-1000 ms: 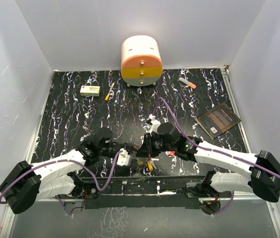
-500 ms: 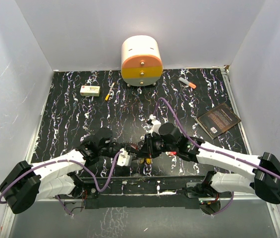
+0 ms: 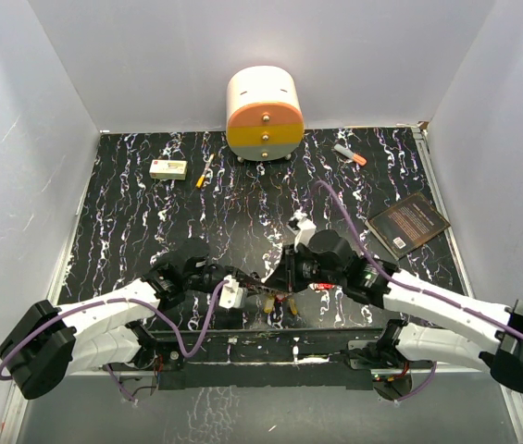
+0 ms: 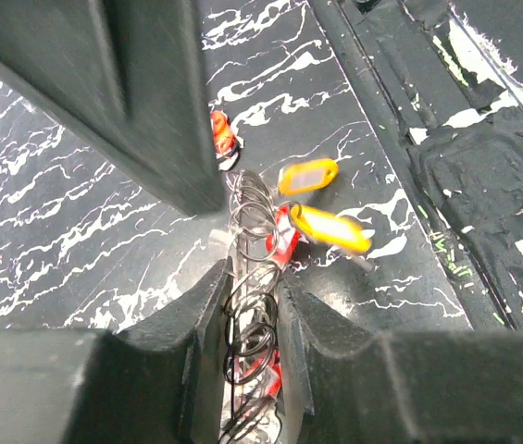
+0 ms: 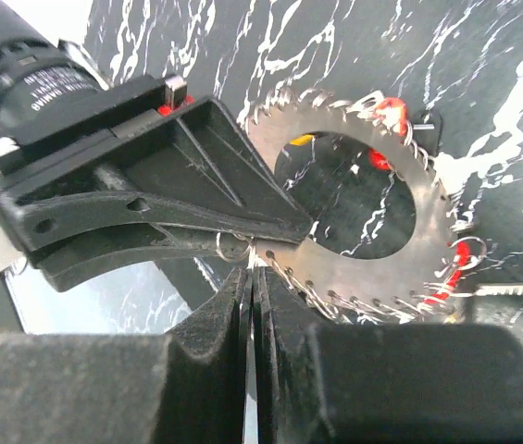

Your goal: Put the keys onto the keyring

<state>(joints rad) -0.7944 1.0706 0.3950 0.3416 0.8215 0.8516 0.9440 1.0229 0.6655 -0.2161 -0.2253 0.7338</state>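
The keyring (image 5: pixel 363 277), a flat silver disc with a jagged rim and a wide hole, hangs over the black marbled table. My right gripper (image 5: pixel 253 277) is shut beside its near rim. Several keys with red heads (image 5: pixel 389 116) dangle from its rim on thin wire loops. In the left wrist view the ring is edge-on: a row of wire loops (image 4: pixel 252 277) and red heads fills the narrow gap of my left gripper (image 4: pixel 252 287), whose fingers (image 4: pixel 207 305) press on them. Two yellow-orange keys (image 4: pixel 330 228) hang just beyond. From above, both grippers meet at the centre front (image 3: pixel 266 282).
At the back stand a round cream, orange and yellow drawer box (image 3: pixel 264 113), a white box (image 3: pixel 168 168), a small yellow tool (image 3: pixel 204 176) and an orange-tipped marker (image 3: pixel 350 154). A dark book (image 3: pixel 409 224) lies right. The taped table edge (image 3: pixel 242 347) runs just below the grippers.
My left gripper's jaws have narrowed onto the wire loops. The right arm has shifted a little to the right without the keyring, and the yellow keys swing beneath.
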